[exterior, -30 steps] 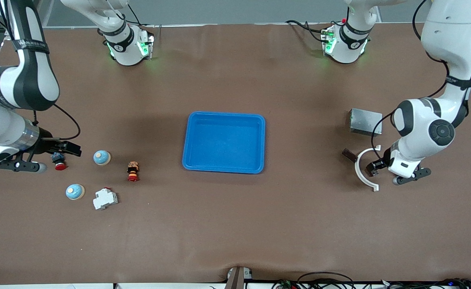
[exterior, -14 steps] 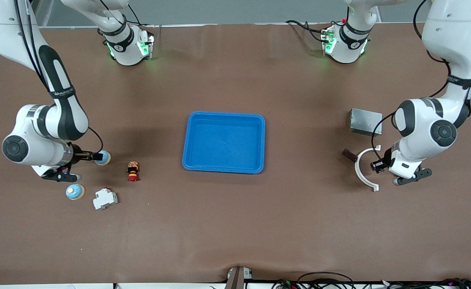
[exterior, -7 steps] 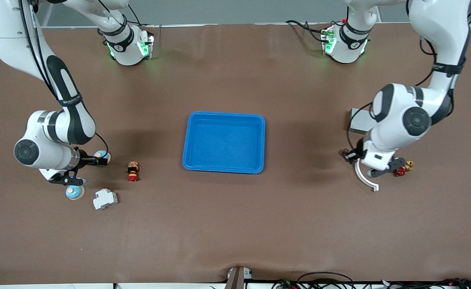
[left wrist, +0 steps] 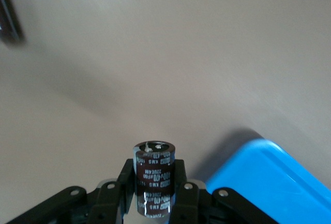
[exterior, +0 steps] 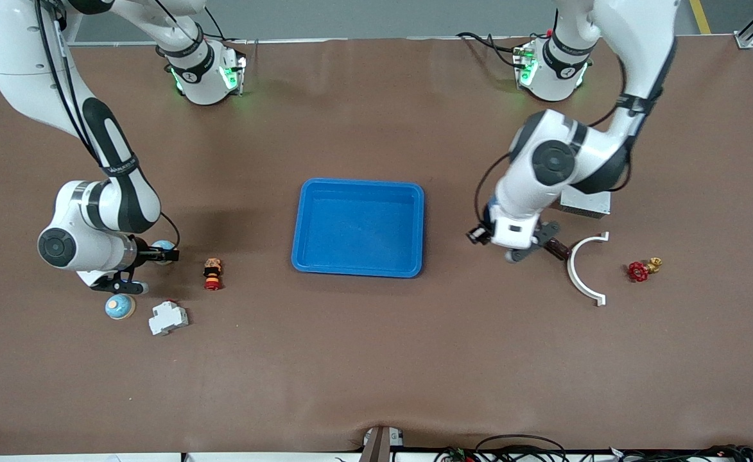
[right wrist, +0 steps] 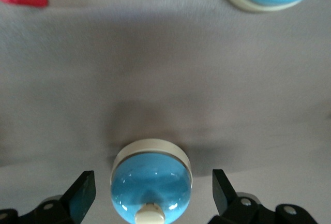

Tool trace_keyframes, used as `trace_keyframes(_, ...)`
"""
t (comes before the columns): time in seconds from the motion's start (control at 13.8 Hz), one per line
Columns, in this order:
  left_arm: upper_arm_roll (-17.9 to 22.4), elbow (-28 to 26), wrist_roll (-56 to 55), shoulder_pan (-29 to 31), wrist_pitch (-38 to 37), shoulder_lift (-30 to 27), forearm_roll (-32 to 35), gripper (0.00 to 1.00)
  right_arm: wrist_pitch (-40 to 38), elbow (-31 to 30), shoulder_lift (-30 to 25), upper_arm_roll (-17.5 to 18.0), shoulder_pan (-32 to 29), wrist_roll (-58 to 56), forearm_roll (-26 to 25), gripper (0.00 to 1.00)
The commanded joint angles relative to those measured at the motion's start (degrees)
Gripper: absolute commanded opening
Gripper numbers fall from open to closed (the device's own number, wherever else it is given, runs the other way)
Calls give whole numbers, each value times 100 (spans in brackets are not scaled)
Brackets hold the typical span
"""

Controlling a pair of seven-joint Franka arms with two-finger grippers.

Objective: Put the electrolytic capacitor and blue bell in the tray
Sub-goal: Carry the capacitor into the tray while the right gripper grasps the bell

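We are midway through both pickups at once. Our left gripper [left wrist: 154, 195] is clamped on the electrolytic capacitor [left wrist: 153, 175], a dark brown can held upright between the jaws, and it hangs over bare table with the tray [exterior: 357, 228] just off toward the right arm's end; in the left wrist view a corner of the tray's blue rim already shows beside the gripper. We judge the next move for this arm to be a short carry until the capacitor is over the tray floor, then a lowering and a release. Our right gripper [right wrist: 151, 195] stands wide apart around one blue bell [right wrist: 151, 182], a finger on each side with daylight between finger and dome (so nothing is gripped yet); what it calls for, we think, is a squeeze on the bell's base, then a lift. A second bell [exterior: 120, 307] sits close by the same gripper. From the front the right wrist hides most of the straddled bell, and the left gripper's own fingers are too small there to read.
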Motion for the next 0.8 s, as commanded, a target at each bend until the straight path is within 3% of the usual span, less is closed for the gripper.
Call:
trace_keyframes(0.0, 24, 509, -998, -487, -129, 415, 114, 0, 2, -123, -47, 21, -7, 57, 26, 100)
trace_keyframes(0.22, 59, 799, -1843, -971, -103, 828, 192, 0, -15, -123, -47, 21, -7, 48, 18, 99)
trace_keyframes(0.29, 59, 913, -2071, -1068, -77, 1004, 271, 0, -15, -123, -47, 30, -7, 39, 18, 81)
trace_keyframes(0.44, 77, 1159, -2685, -1367, -59, 1399, 552, 0, -33, -115, -47, 21, -7, 4, 18, 57)
trace_keyframes(0.73, 86, 1538, -3706, -1789, 20, 2016, 1351, 0, -50, -115, -56, 30, -7, -5, 18, 24)
